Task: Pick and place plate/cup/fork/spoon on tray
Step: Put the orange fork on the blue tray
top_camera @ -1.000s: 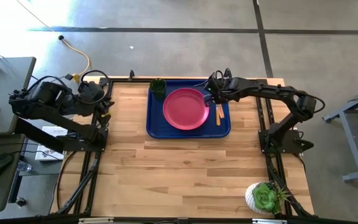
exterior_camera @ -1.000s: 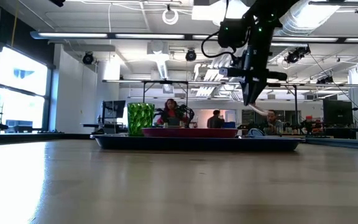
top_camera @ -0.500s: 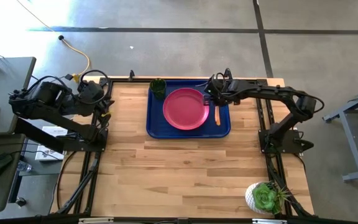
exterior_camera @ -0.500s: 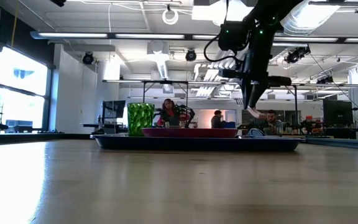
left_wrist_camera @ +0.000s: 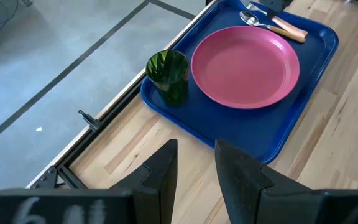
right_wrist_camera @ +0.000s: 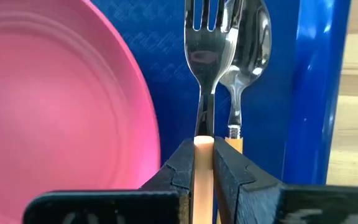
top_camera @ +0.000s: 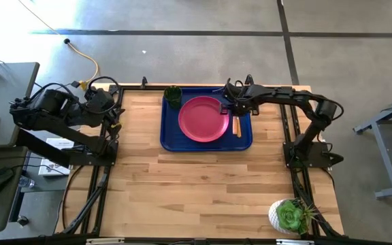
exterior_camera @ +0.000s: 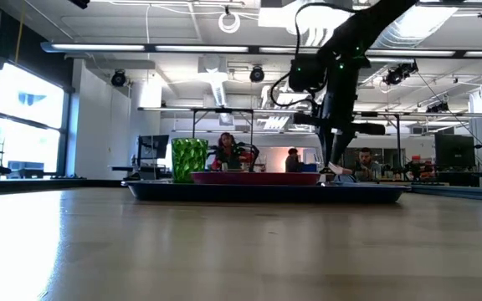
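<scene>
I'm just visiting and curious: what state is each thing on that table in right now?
tray: flat on the table.
plate: on the tray, empty.
cup: upright in a tray corner.
spoon: lying on the tray.
fork: beside the spoon, handle pinched.
right gripper: fingers shut on the fork.
left gripper: idle above the table's left side.

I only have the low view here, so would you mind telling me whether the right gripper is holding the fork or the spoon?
Observer: The right gripper is shut on the fork's orange handle.
Operator: Thank you. Where is the spoon?
Observer: The spoon lies in the tray, just beside the fork, between the plate and the tray's rim.
Operator: And the left arm?
Observer: The left gripper waits off the tray, near the cup's corner.
</scene>
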{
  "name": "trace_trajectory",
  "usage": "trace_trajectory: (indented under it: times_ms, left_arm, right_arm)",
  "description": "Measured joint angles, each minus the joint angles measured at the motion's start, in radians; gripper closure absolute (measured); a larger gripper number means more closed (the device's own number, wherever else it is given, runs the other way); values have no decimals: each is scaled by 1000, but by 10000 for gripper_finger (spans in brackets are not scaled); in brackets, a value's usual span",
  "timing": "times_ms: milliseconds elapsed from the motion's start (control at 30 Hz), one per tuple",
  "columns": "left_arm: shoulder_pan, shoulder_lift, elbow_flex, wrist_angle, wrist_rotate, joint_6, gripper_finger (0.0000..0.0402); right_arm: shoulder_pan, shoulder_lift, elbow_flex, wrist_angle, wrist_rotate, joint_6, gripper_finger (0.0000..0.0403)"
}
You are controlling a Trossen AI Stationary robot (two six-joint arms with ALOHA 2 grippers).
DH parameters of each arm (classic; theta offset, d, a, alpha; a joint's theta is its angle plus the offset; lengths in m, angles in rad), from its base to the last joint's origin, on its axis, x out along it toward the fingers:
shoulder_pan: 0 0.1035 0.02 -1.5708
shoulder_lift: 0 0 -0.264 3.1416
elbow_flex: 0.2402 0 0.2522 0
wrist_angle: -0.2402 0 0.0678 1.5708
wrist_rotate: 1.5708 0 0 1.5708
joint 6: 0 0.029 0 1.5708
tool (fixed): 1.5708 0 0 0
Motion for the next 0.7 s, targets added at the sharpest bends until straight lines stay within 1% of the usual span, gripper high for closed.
trace_trajectory:
  times_ms: [200,333,700]
  left_arm:
    - [0,0,0,0,0,3,303]
    - [0,0,0,0,0,3,303]
    - [0,0,0,15,-1,-15,303]
  right_arm:
    - [-32,44,0,17,-46,-48,387]
    - [-38,83,0,59,-85,-73,387]
    - [-39,109,1,75,-90,-72,387]
